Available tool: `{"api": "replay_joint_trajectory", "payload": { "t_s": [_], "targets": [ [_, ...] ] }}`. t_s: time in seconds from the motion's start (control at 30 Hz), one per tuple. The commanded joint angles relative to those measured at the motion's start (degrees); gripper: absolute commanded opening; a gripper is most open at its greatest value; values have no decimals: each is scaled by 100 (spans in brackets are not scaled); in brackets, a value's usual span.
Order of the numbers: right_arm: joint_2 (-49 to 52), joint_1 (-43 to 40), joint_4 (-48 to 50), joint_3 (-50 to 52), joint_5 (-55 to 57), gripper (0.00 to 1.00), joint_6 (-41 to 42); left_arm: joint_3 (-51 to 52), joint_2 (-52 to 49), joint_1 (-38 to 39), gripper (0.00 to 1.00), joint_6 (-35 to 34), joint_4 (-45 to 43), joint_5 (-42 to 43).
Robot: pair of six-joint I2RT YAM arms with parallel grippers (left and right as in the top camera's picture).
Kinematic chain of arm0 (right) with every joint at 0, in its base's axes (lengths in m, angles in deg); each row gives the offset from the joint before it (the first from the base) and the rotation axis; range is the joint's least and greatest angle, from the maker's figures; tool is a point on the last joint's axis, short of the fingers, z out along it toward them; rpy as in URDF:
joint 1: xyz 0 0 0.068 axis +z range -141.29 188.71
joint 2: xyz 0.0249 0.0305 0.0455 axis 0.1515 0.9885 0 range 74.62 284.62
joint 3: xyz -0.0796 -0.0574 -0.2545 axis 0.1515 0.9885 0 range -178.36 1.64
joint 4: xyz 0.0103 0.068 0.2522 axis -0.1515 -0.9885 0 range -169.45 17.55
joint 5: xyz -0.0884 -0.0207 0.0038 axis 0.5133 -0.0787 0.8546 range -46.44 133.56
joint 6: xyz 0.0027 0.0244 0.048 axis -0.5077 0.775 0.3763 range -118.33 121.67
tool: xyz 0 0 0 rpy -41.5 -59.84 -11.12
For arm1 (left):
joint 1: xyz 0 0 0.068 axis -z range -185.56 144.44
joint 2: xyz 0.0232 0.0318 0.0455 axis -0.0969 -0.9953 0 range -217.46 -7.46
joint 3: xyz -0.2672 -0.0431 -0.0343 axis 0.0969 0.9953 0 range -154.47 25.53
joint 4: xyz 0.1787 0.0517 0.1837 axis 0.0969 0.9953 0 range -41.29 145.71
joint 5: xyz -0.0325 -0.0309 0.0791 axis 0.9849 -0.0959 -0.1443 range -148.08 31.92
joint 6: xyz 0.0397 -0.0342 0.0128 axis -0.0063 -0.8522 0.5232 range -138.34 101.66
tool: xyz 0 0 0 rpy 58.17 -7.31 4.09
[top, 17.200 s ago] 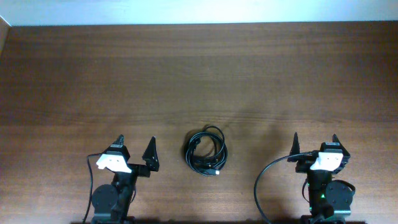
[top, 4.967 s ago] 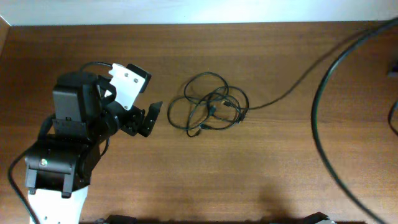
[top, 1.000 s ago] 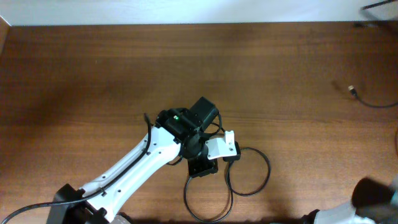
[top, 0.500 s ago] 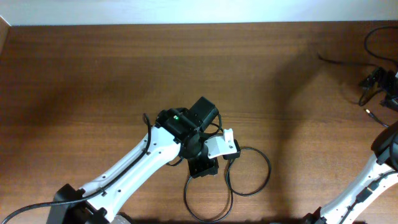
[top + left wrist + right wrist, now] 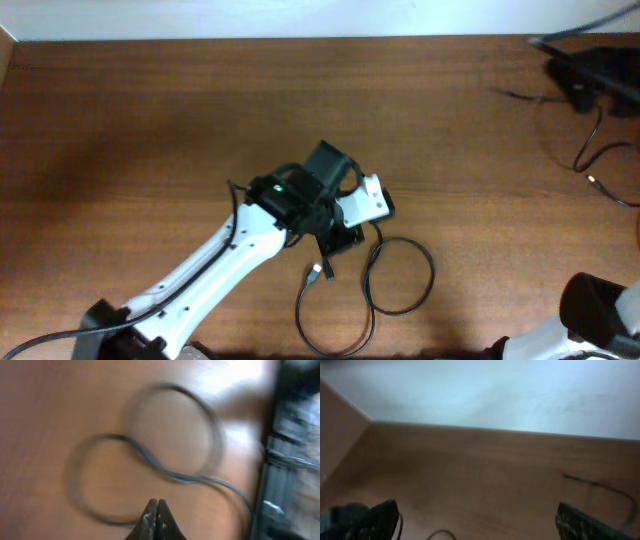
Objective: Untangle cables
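One black cable lies in two loops on the table in front of my left gripper; its silvery plug tip rests just beside the fingers. In the left wrist view the same cable forms a blurred figure-eight, and my left gripper is shut, with nothing showing between its tips. A second cable lies apart at the far right with its plug tip. My right gripper is wide open and empty above the table. A strand of cable shows ahead of it.
The right arm is a dark blur at the back right corner, and its base stands at the front right. A pale wall rises behind the table's far edge. The left arm reaches diagonally from the front left.
My left gripper has moved in to the loops and turned, and a plug tip now shows beside it. The right arm has swung to the back right corner, its gripper still open.
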Motion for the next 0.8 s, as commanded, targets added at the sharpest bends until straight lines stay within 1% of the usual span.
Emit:
{"api": "replay_joint_trajectory", "payload": {
  "t_s": [0.0,0.03,0.07,0.1,0.13,0.17,0.2,0.23,0.27,0.3,0.33,0.4,0.43,0.47,0.5,0.53,0.57,0.6,0.7,0.77],
  "targets": [
    [236,597,-87,1353,1099,99,-96,-684,879,-887,0,-2061,-509,-2623],
    [251,855,-31,2144,1128,99,-269,-944,1132,-1362,0,-2614,-520,-3480],
    [254,1051,74,2767,1132,99,-387,-1185,1414,-1947,0,-2988,-520,-3960],
    [254,1215,225,3335,1215,99,-398,-1327,1672,-2485,0,-3001,-492,-3974],
    [254,1475,444,4146,1432,99,-396,-1388,2057,-3213,0,-2992,-448,-3980],
    [254,1705,597,4723,1556,99,-393,-1388,2411,-3917,0,-2767,-433,-3991],
    [254,1923,708,5152,1652,99,-393,-1388,2680,-4459,0,-2756,-378,-4000],
    [254,2234,833,5663,1663,99,-393,-1388,2898,-4876,0,-2822,-302,-3941],
    [254,2868,1062,6463,1705,99,-389,-1386,3294,-5427,0,-2826,-238,-3762],
    [249,3279,1322,6918,1714,99,-304,-1386,3442,-5473,0,-2824,-227,-3764],
    [243,3663,1631,7232,1880,99,-15,-1386,3532,-5473,0,-2824,-195,-3724],
    [236,4439,2262,7735,2361,99,732,-1384,3539,-5473,0,-2822,-155,-3377],
    [236,4940,2627,7954,2459,99,1147,-1381,3484,-5473,0,-2802,-127,-3178],
    [236,5285,2900,8054,2459,99,1458,-1381,3449,-5473,0,-2804,-109,-3152],
    [236,5757,3320,8109,2658,99,2103,-1381,3368,-5473,0,-2802,-107,-3003],
    [236,6006,3591,8111,2876,99,2673,-1381,3329,-5473,0,-2804,-103,-2905],
    [236,6249,3897,8111,3145,99,3423,-1381,3318,-5473,0,-2802,-68,-2769],
    [236,6367,4037,8111,3383,99,3963,-1381,3318,-5473,0,-2804,-55,-2763],
    [236,6701,4122,8111,4367,99,6146,-1381,3318,-5473,0,-2804,-52,-2747],
    [236,6837,4131,8111,4756,99,7265,-1381,3318,-5473,0,-2804,-52,-2699]
  ]
}}
